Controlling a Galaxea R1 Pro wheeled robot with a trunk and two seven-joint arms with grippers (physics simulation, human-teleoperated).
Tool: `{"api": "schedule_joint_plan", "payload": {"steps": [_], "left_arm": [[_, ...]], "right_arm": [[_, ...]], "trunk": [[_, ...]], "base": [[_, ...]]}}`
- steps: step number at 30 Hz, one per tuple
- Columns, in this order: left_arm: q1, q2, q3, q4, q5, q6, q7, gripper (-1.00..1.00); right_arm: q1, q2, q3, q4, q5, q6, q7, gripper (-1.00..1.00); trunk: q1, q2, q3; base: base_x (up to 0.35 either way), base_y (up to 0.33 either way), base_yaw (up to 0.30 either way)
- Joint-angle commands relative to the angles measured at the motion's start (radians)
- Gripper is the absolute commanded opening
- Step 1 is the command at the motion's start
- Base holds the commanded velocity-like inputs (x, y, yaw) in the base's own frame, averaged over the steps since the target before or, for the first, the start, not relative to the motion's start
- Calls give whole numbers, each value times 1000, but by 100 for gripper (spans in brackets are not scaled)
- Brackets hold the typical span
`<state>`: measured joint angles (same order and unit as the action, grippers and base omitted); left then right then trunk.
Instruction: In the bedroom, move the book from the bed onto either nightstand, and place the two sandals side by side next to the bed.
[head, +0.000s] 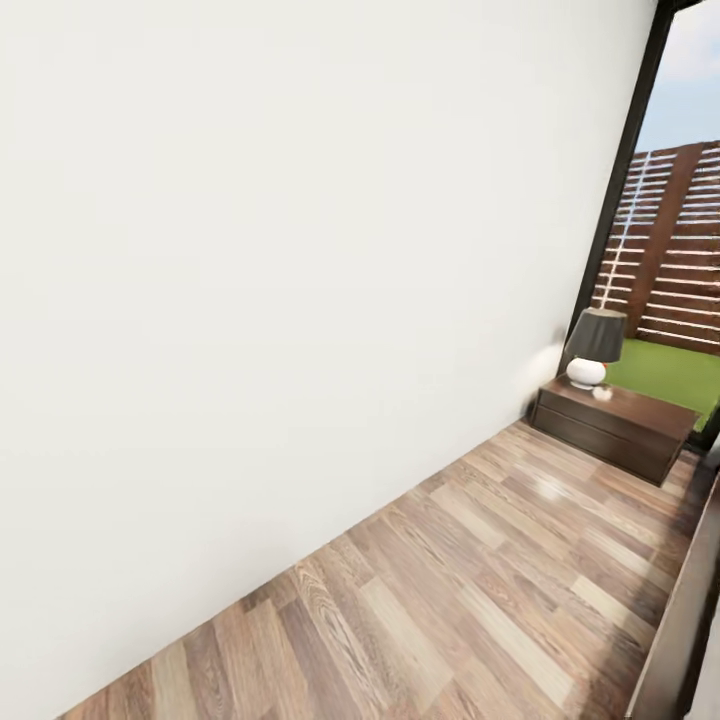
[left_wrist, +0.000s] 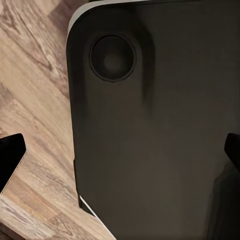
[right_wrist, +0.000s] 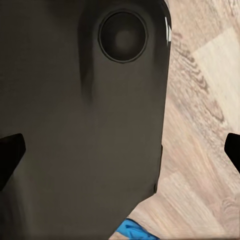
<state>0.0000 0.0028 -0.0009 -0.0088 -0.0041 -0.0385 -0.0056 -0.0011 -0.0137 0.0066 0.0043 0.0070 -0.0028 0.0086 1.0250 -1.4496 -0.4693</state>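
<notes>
A low dark reddish-brown nightstand with a drawer front stands at the far right against the white wall. The book and the sandals are out of view. A dark wooden edge with a pale strip beside it runs along the lower right border; it looks like the bed's frame. My left gripper is open, its dark fingertips far apart over the robot's dark base. My right gripper is open too, with nothing between its fingertips.
A lamp with a dark shade and white base stands on the nightstand beside a small white object. A plain white wall takes up the left. Wood plank floor runs toward a glass door with lawn and fence outside. A blue scrap shows by the base.
</notes>
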Motion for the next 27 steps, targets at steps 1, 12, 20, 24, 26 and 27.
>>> {"api": "schedule_joint_plan", "payload": {"steps": [1,12,20,24,26,27], "left_arm": [[0,0,0,0,0,-3,-1,100],[0,-1,1,0,0,-3,-1,100],[0,0,1,0,0,-3,-1,100],[0,0,1,0,0,-3,-1,100],[0,0,1,0,0,-3,-1,100],[0,0,1,0,0,-3,-1,100]], "right_arm": [[0,0,0,1,1,0,1,100],[0,-1,0,4,1,0,2,100],[0,-2,0,5,1,0,2,100],[0,-2,-1,6,1,0,2,100],[0,-2,-1,6,0,0,2,100],[0,-2,-2,6,0,0,2,100]], "trunk": [[0,0,-1],[0,0,-1],[0,0,-1],[0,0,-1],[0,0,-1],[0,0,-1]], "base": [[0,0,-277],[0,0,-277],[0,0,-277],[0,0,-277],[0,0,-277],[0,0,-277]]}}
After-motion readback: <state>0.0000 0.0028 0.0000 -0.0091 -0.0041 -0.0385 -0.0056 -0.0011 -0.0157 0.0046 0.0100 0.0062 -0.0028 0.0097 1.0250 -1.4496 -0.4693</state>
